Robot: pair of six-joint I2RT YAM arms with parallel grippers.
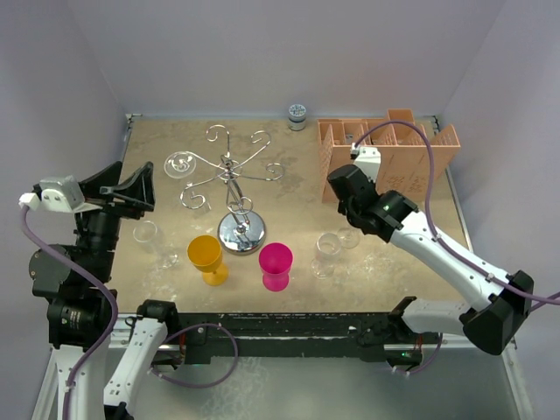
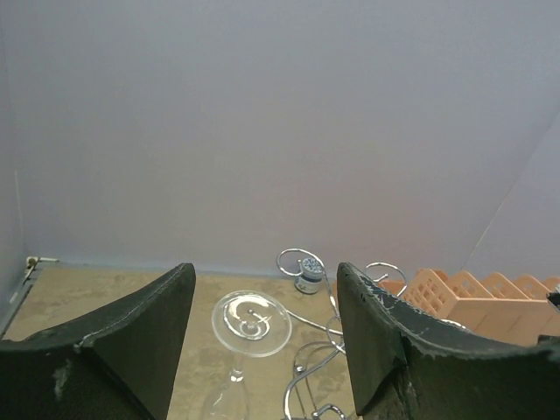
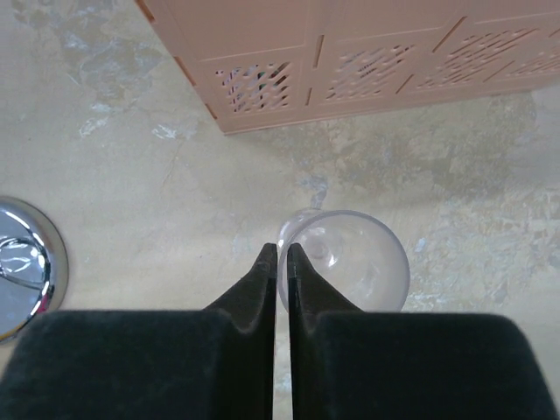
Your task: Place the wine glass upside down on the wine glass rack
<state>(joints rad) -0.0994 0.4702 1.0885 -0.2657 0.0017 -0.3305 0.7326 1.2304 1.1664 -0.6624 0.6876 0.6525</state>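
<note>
My right gripper (image 3: 282, 249) is shut on the near rim of a clear wine glass (image 3: 350, 258) that stands upright on the table, one finger inside the bowl and one outside. From above, this glass (image 1: 348, 236) sits just under the right gripper (image 1: 352, 220). The wine glass rack (image 1: 234, 179), silver wire with a mirrored base (image 3: 22, 267), stands mid-table. One glass (image 1: 181, 164) hangs upside down on its left arm. My left gripper (image 1: 131, 188) is open and empty, raised left of the rack, facing that hung glass (image 2: 251, 322).
Another clear glass (image 1: 326, 252) stands just left of the gripped one, and one more (image 1: 150, 236) near the left arm. A yellow goblet (image 1: 206, 255) and a pink goblet (image 1: 276, 264) stand in front of the rack. An orange-pink slotted box (image 1: 389, 149) and a small jar (image 1: 297, 115) are at the back.
</note>
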